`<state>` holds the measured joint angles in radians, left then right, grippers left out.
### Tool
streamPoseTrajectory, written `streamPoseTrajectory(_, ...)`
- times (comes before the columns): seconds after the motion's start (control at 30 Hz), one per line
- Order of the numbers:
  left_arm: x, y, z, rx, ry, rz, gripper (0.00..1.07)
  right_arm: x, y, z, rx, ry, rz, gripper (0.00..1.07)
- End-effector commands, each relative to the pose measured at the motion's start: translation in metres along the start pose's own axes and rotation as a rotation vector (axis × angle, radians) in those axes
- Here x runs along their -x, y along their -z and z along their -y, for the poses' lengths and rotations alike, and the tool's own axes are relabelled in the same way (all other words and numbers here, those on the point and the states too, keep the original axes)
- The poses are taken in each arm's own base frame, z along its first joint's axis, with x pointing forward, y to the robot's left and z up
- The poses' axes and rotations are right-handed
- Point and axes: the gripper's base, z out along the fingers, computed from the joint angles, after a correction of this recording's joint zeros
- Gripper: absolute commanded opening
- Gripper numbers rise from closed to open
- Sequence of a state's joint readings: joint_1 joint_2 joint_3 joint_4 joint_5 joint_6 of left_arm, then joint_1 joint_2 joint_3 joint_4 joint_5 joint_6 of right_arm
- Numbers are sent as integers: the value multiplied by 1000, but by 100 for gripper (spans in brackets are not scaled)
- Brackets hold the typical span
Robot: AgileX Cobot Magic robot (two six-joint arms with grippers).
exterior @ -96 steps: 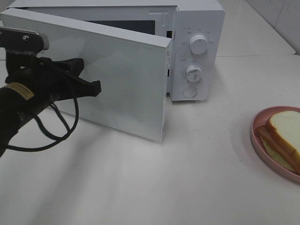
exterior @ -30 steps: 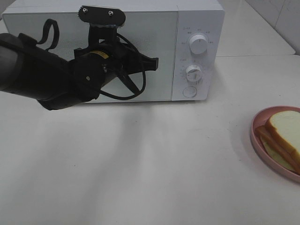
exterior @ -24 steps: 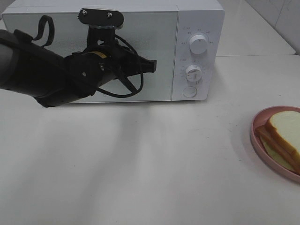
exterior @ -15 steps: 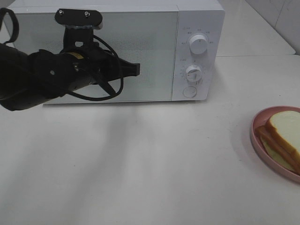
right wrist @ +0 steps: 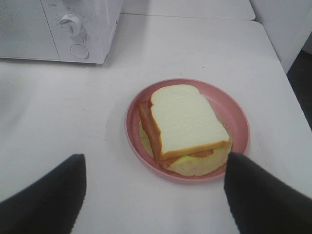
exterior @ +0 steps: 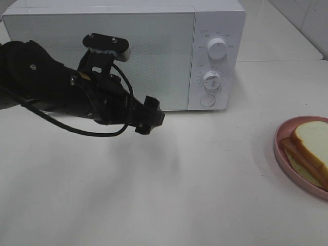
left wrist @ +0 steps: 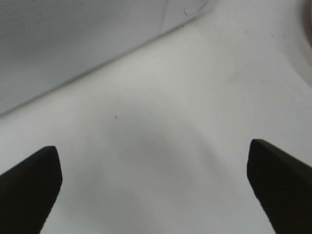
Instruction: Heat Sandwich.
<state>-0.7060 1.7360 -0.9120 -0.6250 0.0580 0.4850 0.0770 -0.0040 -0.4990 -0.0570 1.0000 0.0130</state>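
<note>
The sandwich (exterior: pixel 311 141) lies on a round pink plate (exterior: pixel 280 154) at the table's right edge, white bread on top with pinkish filling showing at the side. In the right wrist view the sandwich (right wrist: pixel 187 122) and plate (right wrist: pixel 236 117) sit just ahead of my right gripper (right wrist: pixel 153 165), which is open and empty. My left gripper (exterior: pixel 150 117) hangs low over the table in front of the white microwave (exterior: pixel 154 56), whose door is shut. In the left wrist view the left gripper (left wrist: pixel 156 190) is wide open over bare table.
The microwave's control panel with two knobs (exterior: pixel 217 48) and a round button (exterior: pixel 207 100) is on its right side. The microwave (right wrist: pixel 73 29) stands far left of the plate in the right wrist view. White table (exterior: pixel 205 195) lies between microwave and plate.
The microwave door, open at first, is now shut. My left arm has drawn back from the door and dropped toward the table, and its fingers have spread apart.
</note>
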Motion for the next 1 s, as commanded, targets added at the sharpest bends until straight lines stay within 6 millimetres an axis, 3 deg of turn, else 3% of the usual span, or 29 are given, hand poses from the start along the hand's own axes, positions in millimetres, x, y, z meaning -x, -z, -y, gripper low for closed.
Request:
streamPoseTrajectory(0.03,-7,11,5,-71,-32,-115,99,-2,3,0,-11,-9,32,75)
streamPoseTrajectory(0.3,-14,45,15,-162,-82,-297,98,-2,3,0,-11,-9,32,75)
streamPoseTrajectory(0.57,-19,71,4,-21,-26,-409,98,-2,3,0,-11,-9,32,75)
streamPoseTrajectory(0.67,-21,86,-5,98,-7,-466,98,-2,3,0,-11,-9,32,75)
streamPoseTrajectory(0.87,-20,105,-19,157,43,-486,98,-2,3,0,-11,-9,32,75)
streamPoseTrajectory(1.0,-17,130,-55,161,174,-463,98,-2,3,0,-11,-9,32,75)
